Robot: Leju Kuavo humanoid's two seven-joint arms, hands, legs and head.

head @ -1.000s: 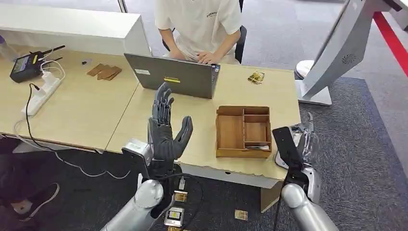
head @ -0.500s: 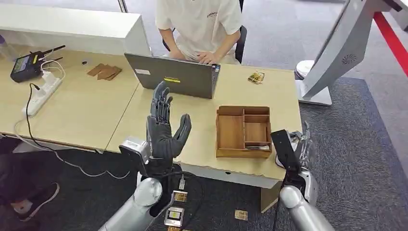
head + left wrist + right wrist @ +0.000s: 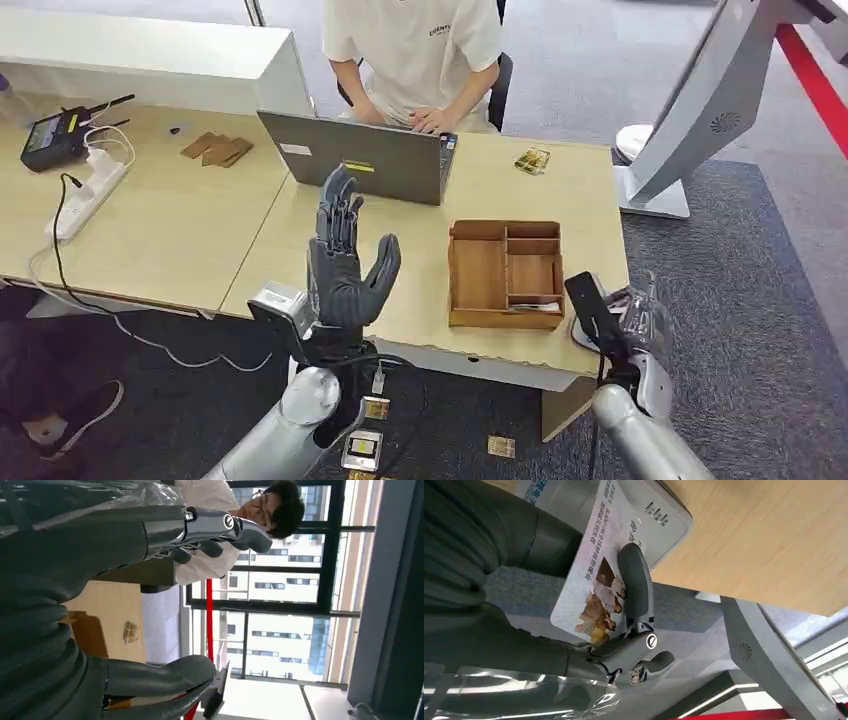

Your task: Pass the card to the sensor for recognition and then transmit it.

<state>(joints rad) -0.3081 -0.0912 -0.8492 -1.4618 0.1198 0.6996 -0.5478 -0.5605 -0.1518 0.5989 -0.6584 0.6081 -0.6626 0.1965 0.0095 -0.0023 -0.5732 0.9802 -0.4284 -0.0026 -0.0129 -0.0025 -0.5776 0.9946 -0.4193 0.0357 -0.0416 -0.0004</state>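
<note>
Head view: right hand (image 3: 640, 318) pinches card (image 3: 599, 570) over sensor (image 3: 659, 517); left hand (image 3: 343, 262) spread, empty; tray (image 3: 505, 272) beside

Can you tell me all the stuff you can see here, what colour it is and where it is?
Card: one, white with pictures, held over the sensor.
Sensor: one, grey-white, at the table's right front corner.
Wooden tray: one, brown, with compartments, on the table by the sensor.
Laptop: one, grey, open before the person.
Table: one, light wood.
Power strip: one, white, far left on the table.
Person: one, white shirt, seated behind the laptop.
Left robot hand: dark grey, raised, fingers apart, holding nothing.
Right robot hand: dark grey, gripping the card.
</note>
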